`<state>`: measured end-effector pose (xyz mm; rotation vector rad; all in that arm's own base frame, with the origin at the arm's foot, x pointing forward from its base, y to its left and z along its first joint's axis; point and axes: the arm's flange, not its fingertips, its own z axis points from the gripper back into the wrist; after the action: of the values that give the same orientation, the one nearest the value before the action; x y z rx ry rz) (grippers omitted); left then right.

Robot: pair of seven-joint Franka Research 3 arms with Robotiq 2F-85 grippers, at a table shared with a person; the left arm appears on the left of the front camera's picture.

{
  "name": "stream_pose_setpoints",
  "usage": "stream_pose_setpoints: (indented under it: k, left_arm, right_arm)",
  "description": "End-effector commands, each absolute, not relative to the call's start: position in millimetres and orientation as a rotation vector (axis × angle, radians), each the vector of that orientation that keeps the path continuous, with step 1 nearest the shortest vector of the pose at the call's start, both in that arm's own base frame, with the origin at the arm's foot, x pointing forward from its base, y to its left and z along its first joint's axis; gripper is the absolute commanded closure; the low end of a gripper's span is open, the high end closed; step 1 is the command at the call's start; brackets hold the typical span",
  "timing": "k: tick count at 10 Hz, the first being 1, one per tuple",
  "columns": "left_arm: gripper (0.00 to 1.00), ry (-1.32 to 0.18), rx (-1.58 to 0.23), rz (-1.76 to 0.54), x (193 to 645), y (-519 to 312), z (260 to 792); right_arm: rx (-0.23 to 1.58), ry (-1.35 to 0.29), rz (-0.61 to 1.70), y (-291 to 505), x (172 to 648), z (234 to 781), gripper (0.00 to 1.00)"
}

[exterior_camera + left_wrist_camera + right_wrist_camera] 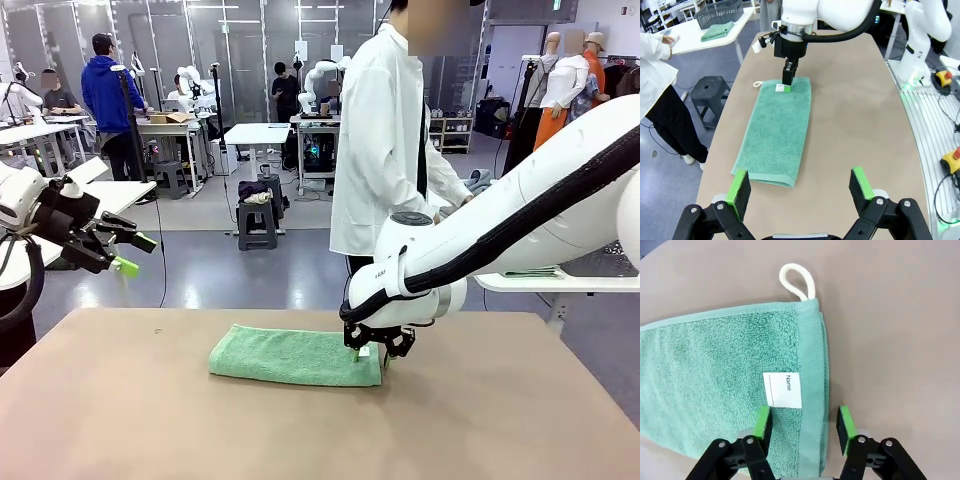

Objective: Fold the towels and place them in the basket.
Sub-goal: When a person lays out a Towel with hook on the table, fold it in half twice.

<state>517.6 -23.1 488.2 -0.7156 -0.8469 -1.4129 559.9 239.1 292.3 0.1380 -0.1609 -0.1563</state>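
1. The mint towel (715,365) is laid on the desk (890,315), its hem (810,365) between the right gripper's (803,416) parted jaws.
2. Both layers should be pinched squarely.
3. The left gripper (800,186) is held wide open.

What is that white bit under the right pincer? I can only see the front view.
Observer: It's a tag on the green towel, printed with the word Name.
Operator: Is the pincer holding the towel?
Observer: No. The right pincer is open, with one pad over the towel and the other past its hem, over the table.
Operator: Is anything else at that end?
Observer: A white cord loop sticks out from the towel's corner.
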Motion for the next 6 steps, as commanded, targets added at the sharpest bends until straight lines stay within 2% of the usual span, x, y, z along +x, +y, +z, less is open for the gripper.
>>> stream_pose_setpoints:
  k: [1,2,3,6]
  left_arm:
    - [0.00,-0.856,-0.708,-1.430,517.0,-23.3,489.8]
    - [0.00,-0.856,-0.708,-1.430,517.0,-23.3,489.8]
    - [0.00,-0.856,-0.708,-1.430,517.0,-23.3,489.8]
    - [0.00,-0.856,-0.708,-1.430,517.0,-23.3,489.8]
  right_arm:
    - [0.092,-0.175,-0.188,250.2,567.7,289.7,0.35]
    - [0.085,-0.184,-0.189,251.2,567.2,290.4,0.35]
    - [0.076,-0.187,-0.185,251.5,567.6,290.8,0.54]
    - [0.062,-0.166,-0.197,253.6,568.4,290.1,0.54]
